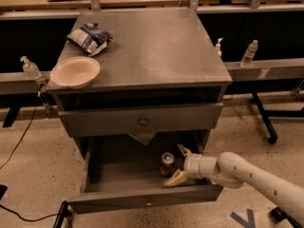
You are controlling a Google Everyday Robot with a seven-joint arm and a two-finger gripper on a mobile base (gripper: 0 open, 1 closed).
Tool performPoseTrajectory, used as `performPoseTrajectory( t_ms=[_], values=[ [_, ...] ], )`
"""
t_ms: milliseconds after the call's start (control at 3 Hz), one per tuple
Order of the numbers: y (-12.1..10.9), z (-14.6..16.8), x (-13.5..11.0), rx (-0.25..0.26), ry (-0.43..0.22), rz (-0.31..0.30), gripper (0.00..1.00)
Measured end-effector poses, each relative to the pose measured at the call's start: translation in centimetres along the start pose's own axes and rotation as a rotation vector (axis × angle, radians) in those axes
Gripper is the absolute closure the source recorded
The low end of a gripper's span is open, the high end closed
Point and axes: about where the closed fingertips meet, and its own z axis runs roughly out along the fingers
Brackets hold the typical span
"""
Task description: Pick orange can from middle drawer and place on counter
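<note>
The orange can stands upright inside the open middle drawer, toward its right rear; its silver top shows. My gripper reaches into the drawer from the right on a white arm. Its fingers are spread open, one fingertip behind the can and the other in front, with the can just left of the gap. The grey counter is the cabinet's top above.
A cream bowl and a crumpled snack bag sit on the counter's left side. A closed drawer front with a dark knob is above the open drawer. Clear bottles stand on side rails. Cables lie on the floor at left.
</note>
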Motion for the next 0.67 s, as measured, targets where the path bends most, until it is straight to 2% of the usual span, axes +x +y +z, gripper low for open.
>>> performPoseTrajectory(
  t_ms=[667],
  values=[
    [-0.95,-0.64,-1.24,0.037,-0.035,-0.002,0.00]
  ],
)
